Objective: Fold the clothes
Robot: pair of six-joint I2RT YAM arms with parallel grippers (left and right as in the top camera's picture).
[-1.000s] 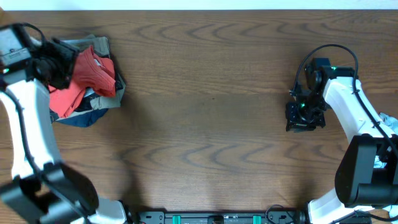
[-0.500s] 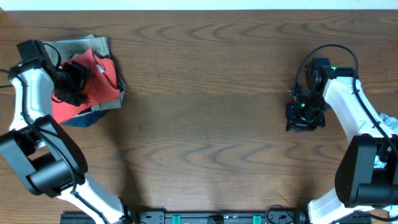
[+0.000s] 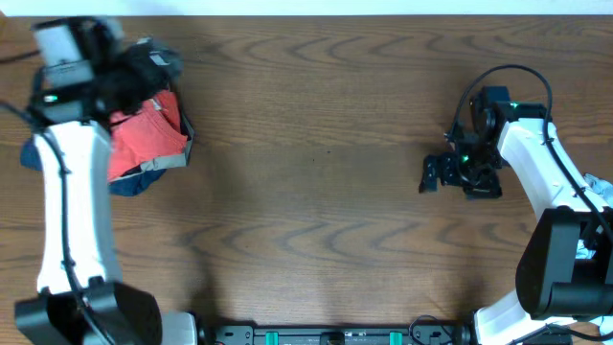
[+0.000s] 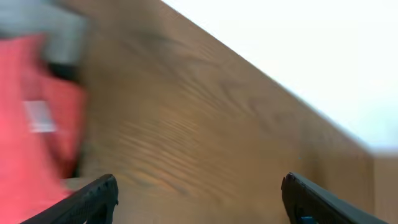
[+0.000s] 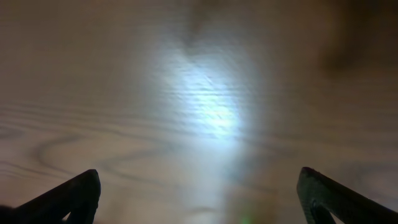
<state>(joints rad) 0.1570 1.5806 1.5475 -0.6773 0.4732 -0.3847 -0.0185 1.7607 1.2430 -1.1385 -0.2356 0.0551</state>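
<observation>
Left gripper [image 3: 144, 67] hangs over the back left corner of the table [image 3: 316, 144], just above the top edge of the clothes heap; its wrist view is motion-blurred, but the jaws read wide apart with only bare wood between them, holding nothing. The coral-red T-shirt [image 3: 148, 139] lies bunched, not spread, on top of a dark-blue garment [image 3: 134, 180] that pokes out along the near side; the same red cloth fills the left edge of the left wrist view [image 4: 28, 143], beside the gripper and not inside it. No lettering is readable, and probably the shirt is crumpled face-in, hard to say. Middle of the table is bare wood. Right gripper [image 3: 431, 174] sits well apart on the right side, jaws spread wide over glare-lit wood [image 5: 199, 174], nothing held. Risks: a blind pinch into the heap could catch the blue piece along with the shirt and drag both. Grabbing a mid-fold instead of a hem or shoulder would lift a wad that won't flatten. The heap lies near the left edge, so a shove could tip it off.
</observation>
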